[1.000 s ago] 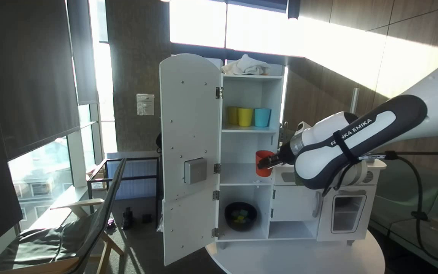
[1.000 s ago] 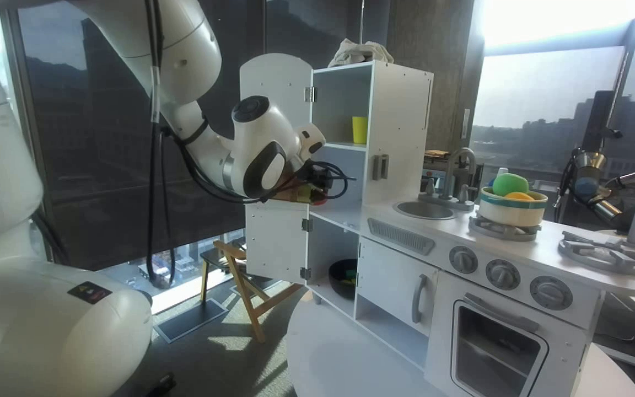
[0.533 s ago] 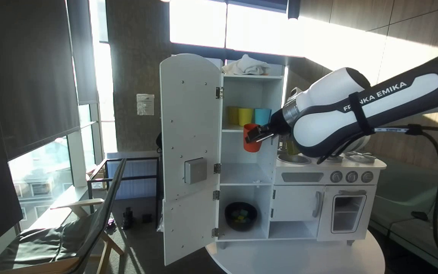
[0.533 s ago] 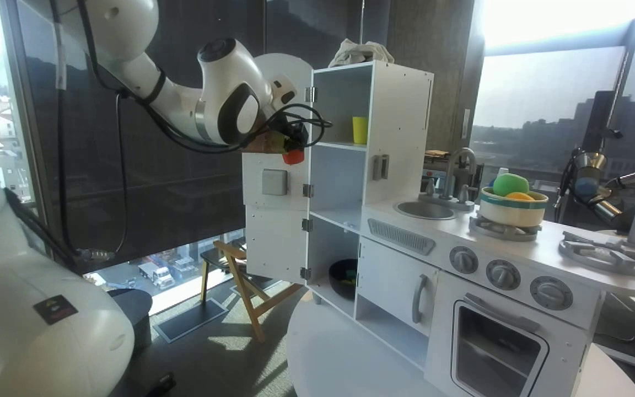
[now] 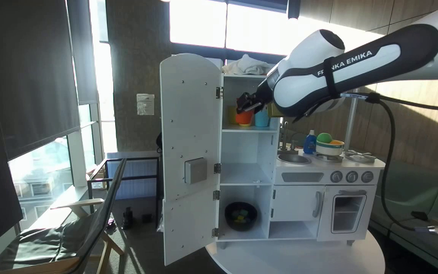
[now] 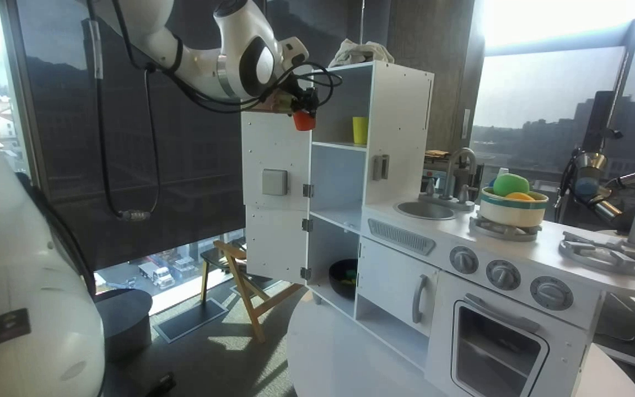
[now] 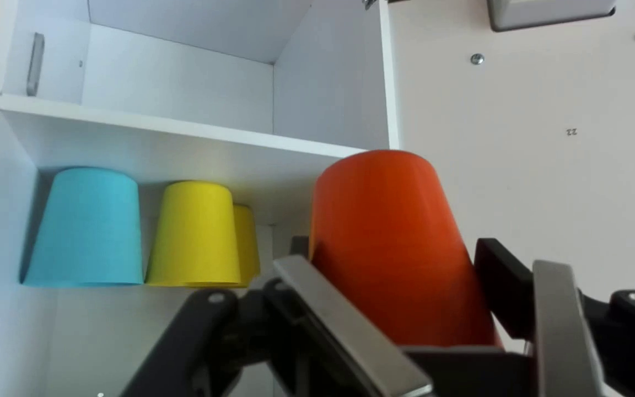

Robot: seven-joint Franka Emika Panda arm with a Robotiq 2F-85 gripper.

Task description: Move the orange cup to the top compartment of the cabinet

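Two fingers (image 7: 506,292) astride orange cup (image 7: 392,242), distinct only in wrist view.

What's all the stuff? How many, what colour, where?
Cabinet: one, white, on table
Orange cup: one, orange, outside top compartment
Yellow cups: two, yellow, top compartment
Blue cup: one, light blue, top compartment
Cloth: one, whitish, on cabinet
Bowl: one, black, bottom compartment
Stove unit: one, white, beside cabinet
Pot: one, cream and teal, on stove unit
Toys: two visible, green and orange, in pot
Bottle: one, blue, beside pot
Table: one, white, under cabinet
Chair: at least one, dark and wooden, on floor
Gripper: one, black, gripping orange cup
Arm: one, white and black, joined to gripper
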